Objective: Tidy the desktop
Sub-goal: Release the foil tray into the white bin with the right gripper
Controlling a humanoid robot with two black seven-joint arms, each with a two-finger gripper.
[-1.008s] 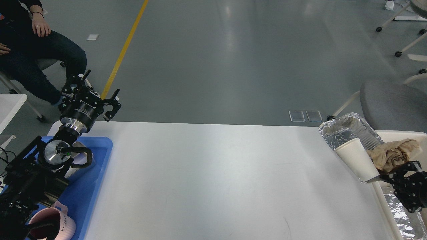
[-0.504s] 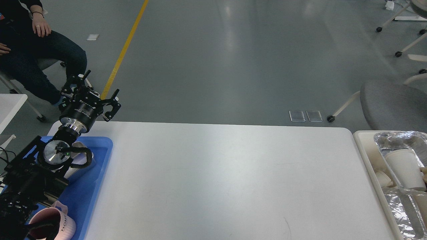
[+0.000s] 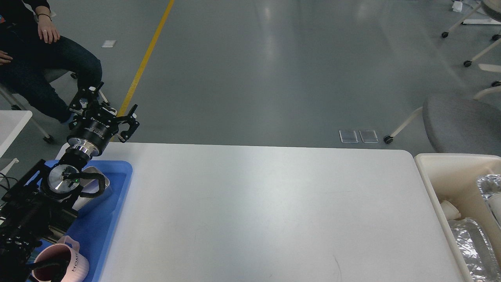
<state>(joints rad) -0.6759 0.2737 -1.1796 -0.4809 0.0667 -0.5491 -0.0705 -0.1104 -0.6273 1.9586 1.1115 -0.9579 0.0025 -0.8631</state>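
The desktop [image 3: 254, 211] is a wide white tabletop with rounded corners, and its middle is bare. My left gripper [image 3: 118, 95] hangs over the far left corner, just beyond the table's back edge. It is open with nothing between its fingers. My left arm runs back over a blue tray [image 3: 113, 196] at the left edge. My right gripper is out of view.
On the blue tray stand a pink mug [image 3: 76, 264] and a shiny metal vessel [image 3: 94, 192], partly under my arm. A cream bin [image 3: 438, 172] at the right edge holds a crumpled foil tray [image 3: 469, 246]. A person sits at far left, and a grey chair [image 3: 462, 121] stands at far right.
The foil tray with the paper cup and brown paper moved right from the table's right edge and is still held up over the cream bin. My right gripper left the view. My left gripper drifted slightly left.
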